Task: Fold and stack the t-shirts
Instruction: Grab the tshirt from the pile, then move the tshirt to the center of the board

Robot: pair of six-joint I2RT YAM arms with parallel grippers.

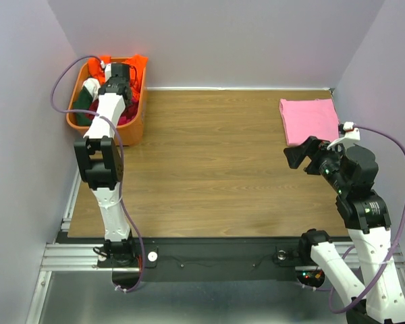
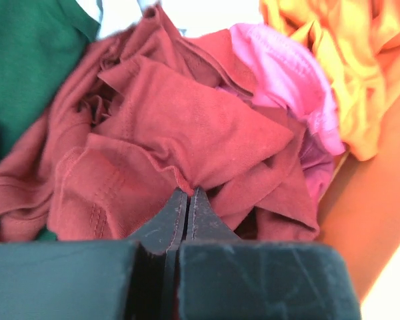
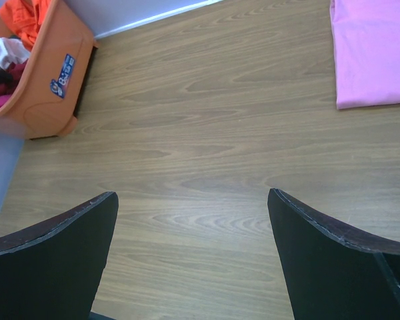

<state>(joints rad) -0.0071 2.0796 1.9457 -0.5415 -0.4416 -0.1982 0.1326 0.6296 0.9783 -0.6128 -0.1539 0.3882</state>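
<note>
Pinching with the left gripper (image 2: pixel 188 200), fingers pressed tight together, a fold of crumpled dark red cotton t-shirt (image 2: pixel 187 127) right at the fingertips, down inside the orange plastic basket (image 1: pixel 136 121). Beyond those tips to the left, green cloth (image 2: pixel 27 60); beyond to the right, bright pink cloth (image 2: pixel 287 67) and orange cloth (image 2: pixel 347 60).

Hovering with the right gripper (image 3: pixel 192 195), fingers spread wide, gripping nothing, above the wooden tabletop (image 3: pixel 207 100). Ahead and right of those fingers, well apart, lying flat: folded light pink cotton t-shirt (image 3: pixel 377 50).

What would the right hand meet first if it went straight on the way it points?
Probably the wooden table: the open right hand angles down at it, short of the orange basket. Depth is uncertain.
</note>
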